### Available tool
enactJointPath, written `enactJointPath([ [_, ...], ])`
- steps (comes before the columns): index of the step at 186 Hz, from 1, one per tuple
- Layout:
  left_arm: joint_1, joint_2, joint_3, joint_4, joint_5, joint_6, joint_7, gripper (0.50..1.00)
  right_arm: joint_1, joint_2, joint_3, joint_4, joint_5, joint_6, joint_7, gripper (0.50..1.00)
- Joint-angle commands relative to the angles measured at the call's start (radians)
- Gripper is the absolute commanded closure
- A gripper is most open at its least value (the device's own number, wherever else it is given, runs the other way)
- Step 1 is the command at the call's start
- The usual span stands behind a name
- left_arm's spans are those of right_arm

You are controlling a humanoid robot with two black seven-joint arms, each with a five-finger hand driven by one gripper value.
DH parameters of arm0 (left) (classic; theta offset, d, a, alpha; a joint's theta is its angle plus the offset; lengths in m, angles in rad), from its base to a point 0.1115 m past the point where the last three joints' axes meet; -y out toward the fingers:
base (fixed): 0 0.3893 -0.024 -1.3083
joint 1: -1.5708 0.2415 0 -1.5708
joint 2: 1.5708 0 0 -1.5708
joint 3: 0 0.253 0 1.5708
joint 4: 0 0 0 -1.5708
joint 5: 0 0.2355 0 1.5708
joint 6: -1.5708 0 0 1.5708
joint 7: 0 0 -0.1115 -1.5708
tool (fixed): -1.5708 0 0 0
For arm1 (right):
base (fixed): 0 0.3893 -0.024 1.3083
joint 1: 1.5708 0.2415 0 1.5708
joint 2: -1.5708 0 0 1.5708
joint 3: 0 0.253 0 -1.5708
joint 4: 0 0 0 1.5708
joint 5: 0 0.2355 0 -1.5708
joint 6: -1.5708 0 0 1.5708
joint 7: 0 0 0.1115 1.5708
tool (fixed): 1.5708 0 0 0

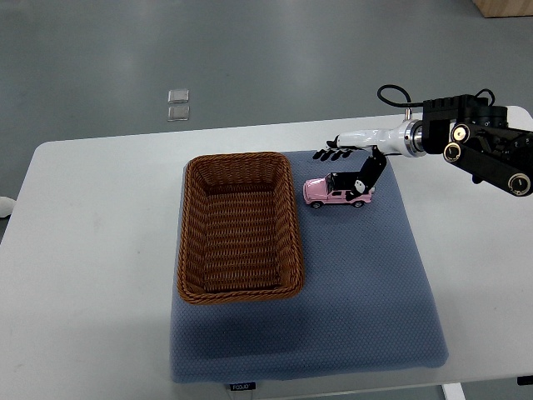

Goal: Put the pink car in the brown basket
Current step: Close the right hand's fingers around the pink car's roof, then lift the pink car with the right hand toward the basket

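Note:
A small pink toy car [327, 192] stands on the blue-grey mat [358, 283], just right of the brown wicker basket [188, 250]. The basket holds nothing. My right hand [343, 171] comes in from the right edge and hovers over the far side of the car. Its black fingers [331, 153] are spread beyond the car. The thumb reaches down to the car's right end and looks close to or touching it. The car still rests on the mat. The left arm does not show.
The mat lies on a white table [92, 250], with grey floor beyond the far edge. Two small clear squares [177, 103] lie on the floor. The right forearm's black housing [483, 146] sits above the table's right edge.

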Motion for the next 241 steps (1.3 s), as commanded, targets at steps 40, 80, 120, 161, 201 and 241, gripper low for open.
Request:
enactJointPath([
  [40,0.000,0.000,0.000,0.003,0.000,0.000,0.000,0.500,-0.040,0.056,-0.052,-0.068,-0.027,-0.064,-0.021,0.599],
  [80,0.000,0.000,0.000,0.005,0.000,0.000,0.000,0.500,-0.059,0.089,-0.053,-0.122,-0.044,-0.092,-0.021,0.703],
  [120,0.000,0.000,-0.002,0.006,0.000,0.000,0.000,0.500,-0.057,0.104,-0.072,-0.134,-0.048,-0.103,-0.021,1.000],
  [161,0.000,0.000,-0.002,0.006,0.000,0.000,0.000,0.500,-0.017,0.058,-0.063,-0.117,-0.047,-0.093,-0.019,1.000],
  [201,0.000,0.000,0.000,0.006,0.000,0.000,0.000,0.500,0.139,-0.143,-0.060,0.041,0.021,0.011,-0.019,1.000],
  [241,0.000,0.000,0.001,0.000,0.000,0.000,0.000,0.500,0.237,-0.215,-0.061,0.154,0.082,0.058,-0.022,1.000],
])
